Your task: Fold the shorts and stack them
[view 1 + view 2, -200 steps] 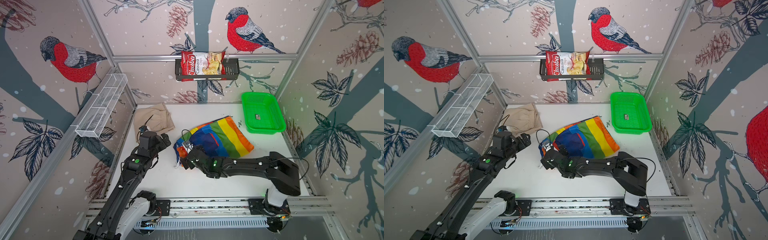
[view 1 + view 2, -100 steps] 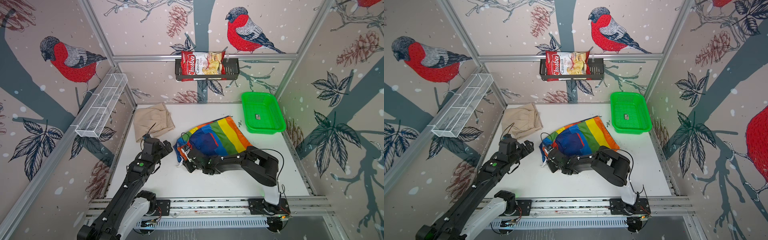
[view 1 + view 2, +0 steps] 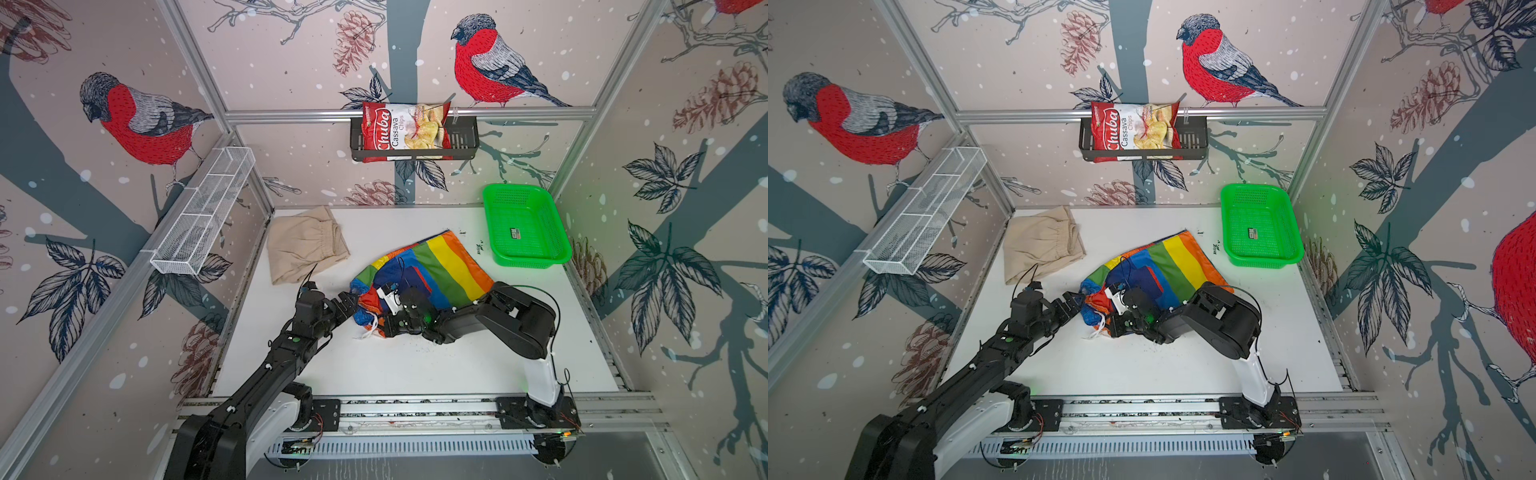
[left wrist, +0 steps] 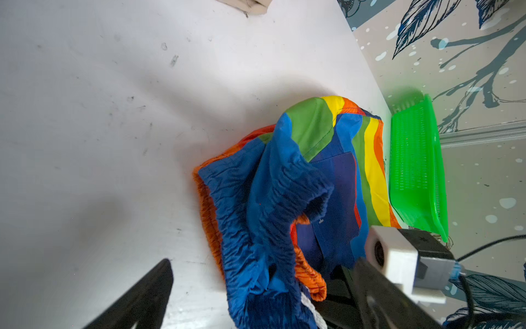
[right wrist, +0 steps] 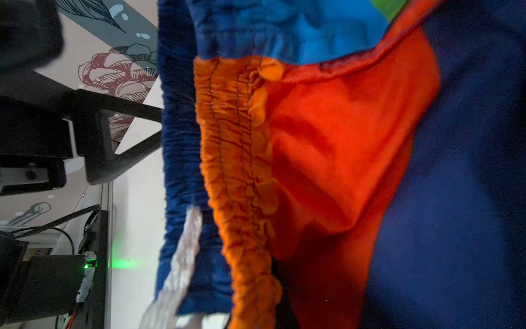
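– Where are the arms?
– Both reach low over the table [image 3: 415, 365]. The right arm is bent like an elbow. The right tool [image 3: 384, 327] is pinched tight on the near edge of the rainbow shorts [image 3: 440, 266]. The left tool [image 3: 348, 303] is wide, right at their left side.
– What shows up close?
– The right wrist view shows the bunched orange waist and a white string [image 5: 182, 256]. Only the top views show all of the beige shorts [image 3: 303, 245], lying in the far left corner.

Both black arms [image 3: 266, 374] have white base links, green lights.
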`<action>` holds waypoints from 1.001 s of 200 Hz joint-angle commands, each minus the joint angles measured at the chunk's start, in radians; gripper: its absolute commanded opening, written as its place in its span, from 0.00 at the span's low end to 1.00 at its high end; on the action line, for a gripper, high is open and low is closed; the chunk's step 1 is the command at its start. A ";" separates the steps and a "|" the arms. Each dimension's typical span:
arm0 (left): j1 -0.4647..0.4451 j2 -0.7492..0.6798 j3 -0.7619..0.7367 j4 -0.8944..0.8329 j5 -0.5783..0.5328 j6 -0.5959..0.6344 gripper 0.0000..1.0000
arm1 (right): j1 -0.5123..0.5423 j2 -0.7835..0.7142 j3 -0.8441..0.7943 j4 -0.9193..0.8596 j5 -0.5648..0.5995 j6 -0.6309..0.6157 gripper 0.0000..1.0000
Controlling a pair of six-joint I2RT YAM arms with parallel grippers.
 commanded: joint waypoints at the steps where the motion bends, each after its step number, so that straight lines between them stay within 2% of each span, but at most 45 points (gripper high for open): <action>1: -0.015 0.031 -0.011 0.132 0.019 -0.031 0.97 | 0.000 -0.008 -0.001 0.013 -0.055 0.011 0.04; 47: -0.099 0.128 -0.003 0.149 -0.022 -0.063 0.97 | -0.017 -0.026 0.007 0.012 -0.083 0.020 0.03; 85: -0.115 0.164 0.003 0.184 -0.009 -0.085 0.98 | -0.052 -0.030 0.002 0.097 -0.167 0.104 0.03; 131: -0.130 0.195 0.013 0.196 -0.012 -0.105 0.98 | -0.060 -0.053 0.011 0.109 -0.203 0.129 0.03; 166: -0.130 0.250 0.016 0.305 0.012 -0.140 0.98 | -0.058 -0.045 0.005 0.156 -0.264 0.187 0.03; 200: -0.132 0.290 0.057 0.388 0.032 -0.165 0.98 | -0.042 -0.036 0.007 0.133 -0.256 0.188 0.04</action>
